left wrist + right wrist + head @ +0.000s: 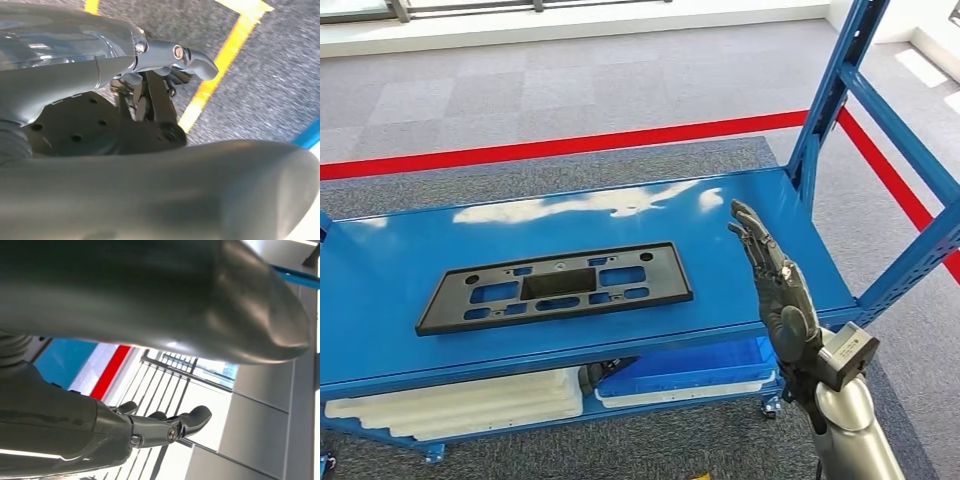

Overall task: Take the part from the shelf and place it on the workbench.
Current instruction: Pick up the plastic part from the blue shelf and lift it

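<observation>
A flat black rectangular part (554, 285) with several cut-out slots lies on the top of the blue shelf (388, 270), left of centre. My right hand (773, 285) is raised over the shelf's right end, to the right of the part and apart from it, fingers stretched out and holding nothing. In the right wrist view the right hand (113, 425) has straight fingers (188, 420) with nothing between them and the thumb. My left hand (151, 65) hangs over the floor in the left wrist view, fingers apart and empty.
A blue upright post (833, 90) and a slanted blue beam (916, 250) stand at the shelf's right end, close to my right hand. White foam trays (456, 405) and a blue bin (697, 365) sit on the lower level. A red line (546, 148) and a yellow line (211, 80) cross the grey carpet.
</observation>
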Controlling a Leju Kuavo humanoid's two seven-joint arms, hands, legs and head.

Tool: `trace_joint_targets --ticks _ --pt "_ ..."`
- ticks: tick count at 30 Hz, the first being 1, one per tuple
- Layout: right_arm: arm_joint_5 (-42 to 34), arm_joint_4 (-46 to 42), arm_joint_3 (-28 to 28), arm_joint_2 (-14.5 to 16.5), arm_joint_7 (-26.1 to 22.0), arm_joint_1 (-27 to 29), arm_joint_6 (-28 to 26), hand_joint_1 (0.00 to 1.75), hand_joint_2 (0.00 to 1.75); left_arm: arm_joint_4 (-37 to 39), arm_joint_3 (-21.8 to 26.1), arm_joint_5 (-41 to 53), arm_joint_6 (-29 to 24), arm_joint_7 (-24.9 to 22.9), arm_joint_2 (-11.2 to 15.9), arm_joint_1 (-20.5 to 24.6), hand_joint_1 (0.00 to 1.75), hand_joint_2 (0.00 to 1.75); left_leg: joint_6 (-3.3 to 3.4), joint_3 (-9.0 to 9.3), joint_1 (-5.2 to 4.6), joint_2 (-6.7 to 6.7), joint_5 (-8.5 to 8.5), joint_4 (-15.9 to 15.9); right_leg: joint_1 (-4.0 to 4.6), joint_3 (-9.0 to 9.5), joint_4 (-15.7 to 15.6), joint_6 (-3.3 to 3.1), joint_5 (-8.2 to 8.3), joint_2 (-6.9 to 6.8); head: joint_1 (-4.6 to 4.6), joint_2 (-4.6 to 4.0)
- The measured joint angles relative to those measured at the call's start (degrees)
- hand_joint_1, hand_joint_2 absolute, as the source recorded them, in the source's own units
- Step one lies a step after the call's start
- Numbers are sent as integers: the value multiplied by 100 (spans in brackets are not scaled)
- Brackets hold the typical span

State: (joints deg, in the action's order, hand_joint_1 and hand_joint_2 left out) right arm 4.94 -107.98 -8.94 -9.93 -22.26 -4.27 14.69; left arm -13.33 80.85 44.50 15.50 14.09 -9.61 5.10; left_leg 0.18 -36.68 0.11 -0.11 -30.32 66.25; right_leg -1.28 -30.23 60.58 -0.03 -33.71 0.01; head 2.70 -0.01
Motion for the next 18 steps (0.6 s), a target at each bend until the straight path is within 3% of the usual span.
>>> trace_joint_targets --ticks 2,6,8,10,11,12,14,16,18 --pt "21 1 -1 2 20 -56 -11 0 0 0 -1 1 7 12 2 15 0 0 71 150 -40 -3 103 -399 0 42 -16 55 -49 6 -1 0" --pt "44 3 -13 1 62 -136 -30 0 0 1 -4 5 11 34 3 9 0 0 152 247 -26 -5 39 -583 -5 48 -6 173 -113 6 -3 -1" --pt "79 20 -21 -4 109 -181 -43 0 0 2 -7 24 11 39 2 15 0 0 198 317 5 2 42 -649 -5 -163 437 199 -330 6 -6 1" --pt "129 65 -30 -8 166 -194 -63 0 0 2 -9 49 10 40 -1 26 0 0 229 359 10 5 8 -655 -6 -581 1143 224 -577 6 -8 -1" --pt "152 92 -35 -9 198 -191 -72 0 0 2 -9 57 9 40 -1 26 0 0 232 382 10 4 -14 -655 -8 -746 1367 237 -592 6 -8 -1" --pt "178 120 -43 -11 235 -192 -80 0 0 2 -10 63 6 40 -1 20 0 0 226 415 13 1 -39 -655 -10 -820 1390 250 -485 5 -8 0" --pt "291 169 -71 -25 349 -215 -120 0 0 2 -11 73 2 40 -2 7 0 0 185 506 24 -6 -105 -654 -13 -666 821 264 -9 1 -8 0" --pt "502 233 -127 -37 484 -252 -209 0 87 2 -12 75 -4 40 -3 11 0 0 117 568 13 -9 -171 -644 4 -427 203 242 300 0 -8 0" --pt "759 289 -219 -39 597 -282 -317 0 175 1 -15 74 -8 39 -3 20 0 0 108 579 -11 -8 -205 -639 14 -354 21 194 312 9 -7 0"
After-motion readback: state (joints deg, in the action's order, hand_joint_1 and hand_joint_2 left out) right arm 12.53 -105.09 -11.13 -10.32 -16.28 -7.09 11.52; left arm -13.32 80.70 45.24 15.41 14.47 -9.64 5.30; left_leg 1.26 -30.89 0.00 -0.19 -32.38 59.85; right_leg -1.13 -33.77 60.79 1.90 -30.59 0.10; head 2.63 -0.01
